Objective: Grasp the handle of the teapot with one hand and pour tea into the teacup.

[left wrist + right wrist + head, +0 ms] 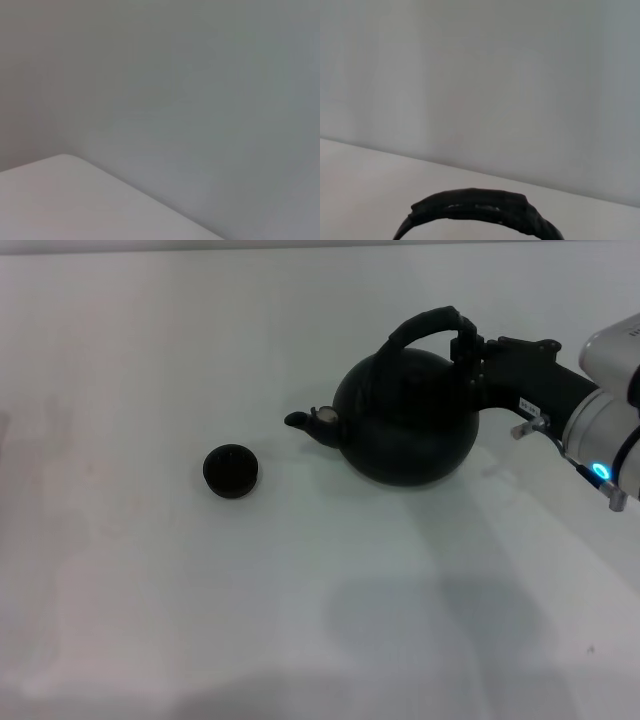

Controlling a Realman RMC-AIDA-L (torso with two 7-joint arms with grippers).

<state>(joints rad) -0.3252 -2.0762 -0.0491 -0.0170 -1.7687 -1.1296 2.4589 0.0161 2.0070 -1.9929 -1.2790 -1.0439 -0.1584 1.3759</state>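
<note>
Teapot sits on the white table, round black body upright, short spout with its small silvery spot pointing away from the right gripper toward the robot's left. Handle arches over the pot's top; its angular end lies right at the gripper. Right gripper comes in from the robot's right side, its black fingers wrapped against that end of the handle, seemingly clamped on it, though the contact itself is dark against dark and hard to separate. Right arm's grey wrist segment with a blue ring light trails off behind the gripper, out toward the edge of the head view.

Teacup, 1 small dark bowl-like cup, stands on the table beyond the spout, well apart from the gripper and somewhat nearer the robot than the pot. Cup and spout do not touch.

Right wrist view shows only the top of the black wrapped arch, table edge and a pale wall behind.

Left gripper does not show anywhere; left wrist view gives just a table corner and wall.
</note>
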